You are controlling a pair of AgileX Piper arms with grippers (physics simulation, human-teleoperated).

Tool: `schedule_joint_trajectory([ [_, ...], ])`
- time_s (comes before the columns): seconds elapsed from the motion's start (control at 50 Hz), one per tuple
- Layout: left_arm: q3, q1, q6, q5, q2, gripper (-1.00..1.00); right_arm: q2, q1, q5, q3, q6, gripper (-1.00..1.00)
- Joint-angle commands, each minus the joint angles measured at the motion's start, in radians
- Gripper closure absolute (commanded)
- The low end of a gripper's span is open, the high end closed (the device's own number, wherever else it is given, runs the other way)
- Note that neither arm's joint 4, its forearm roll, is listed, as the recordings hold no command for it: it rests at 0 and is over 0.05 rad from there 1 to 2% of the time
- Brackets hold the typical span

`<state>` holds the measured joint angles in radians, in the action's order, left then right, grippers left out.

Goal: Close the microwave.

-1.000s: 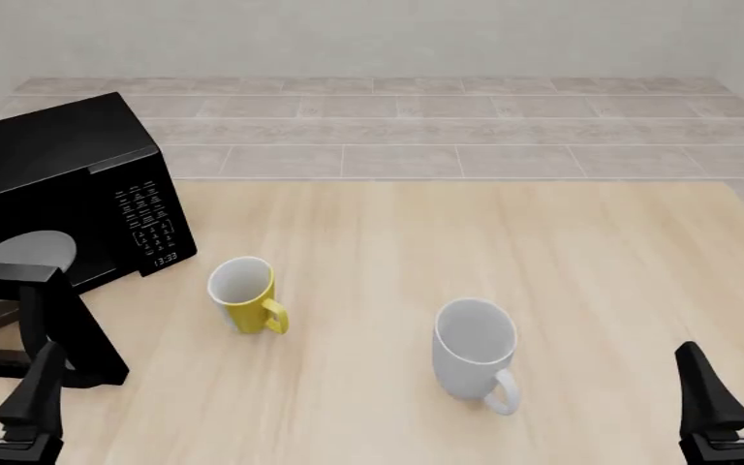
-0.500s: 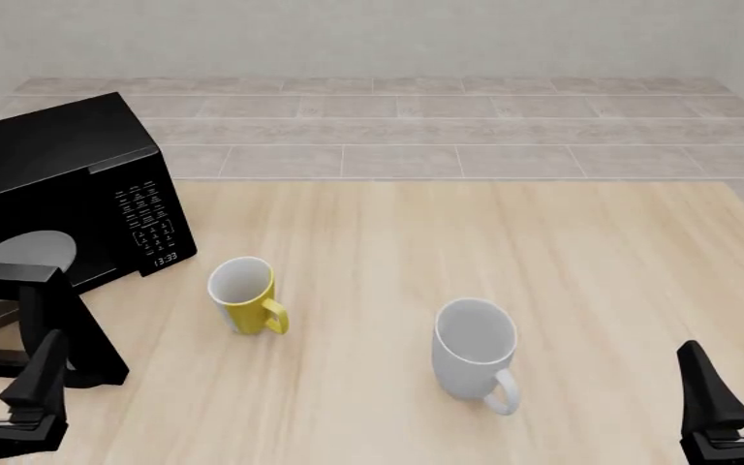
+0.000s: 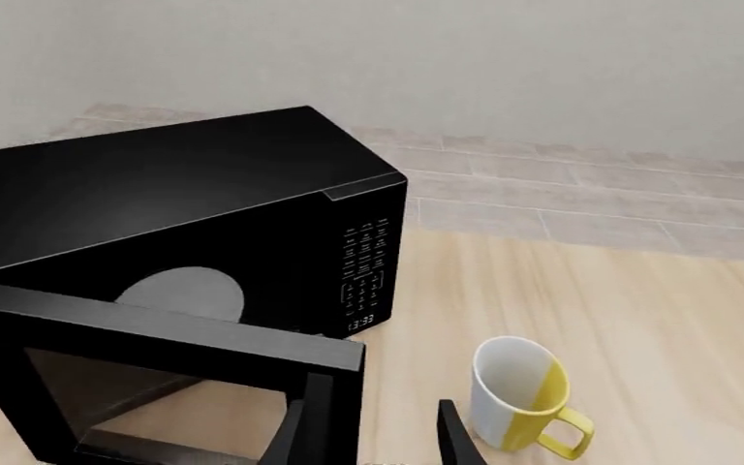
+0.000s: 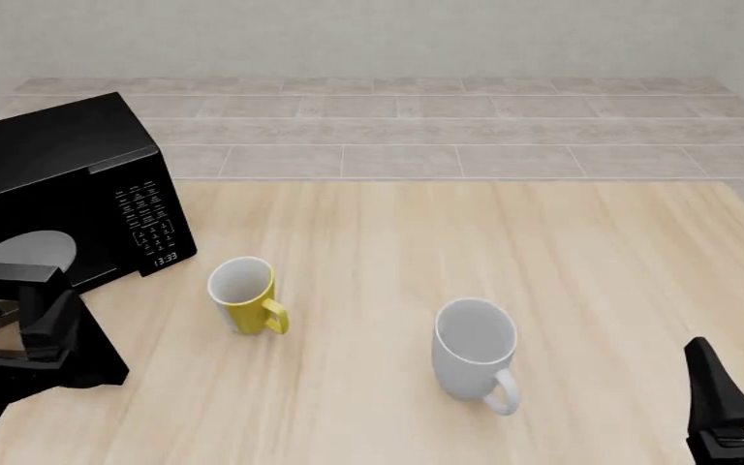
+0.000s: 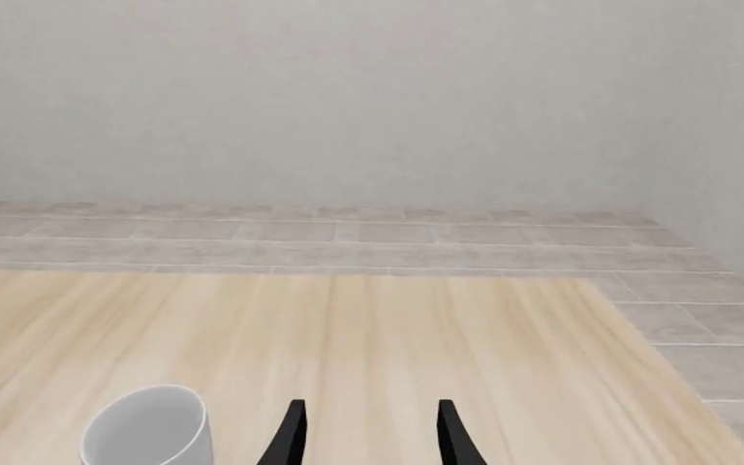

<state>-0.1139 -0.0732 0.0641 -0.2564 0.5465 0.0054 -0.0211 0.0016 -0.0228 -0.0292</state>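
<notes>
Microwave (image 4: 69,189) is sitting far-left with its door (image 4: 36,325) swinging open toward us, left gripper (image 3: 369,436) hovering fingers-spread right at the door's free edge, right gripper (image 5: 367,433) idling spread, well apart at near-right.

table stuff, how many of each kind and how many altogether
mugs: 2, yellow mug and white mug
microwave: 1, door open
total: 3
</notes>
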Motion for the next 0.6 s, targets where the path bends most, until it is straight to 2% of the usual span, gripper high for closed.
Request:
schedule_joint_trajectory([
  [0.02,-0.018,-0.020,0.042,-0.160,0.265,-1.00,0.003,0.000,-0.002,-0.004,-0.005,-1.00],
  [0.22,-0.051,-0.005,0.051,-0.183,0.365,-1.00,-0.002,0.001,0.001,-0.001,-0.006,-1.00],
  [0.32,-0.071,-0.035,0.022,-0.212,0.419,-1.00,0.002,0.002,-0.002,-0.004,-0.007,-1.00],
  [0.5,-0.097,-0.036,0.017,-0.249,0.490,-1.00,-0.001,0.005,-0.008,0.007,-0.015,-1.00],
  [0.6,-0.146,-0.049,0.015,-0.245,0.542,-1.00,0.003,0.006,-0.015,0.013,-0.017,-1.00],
])
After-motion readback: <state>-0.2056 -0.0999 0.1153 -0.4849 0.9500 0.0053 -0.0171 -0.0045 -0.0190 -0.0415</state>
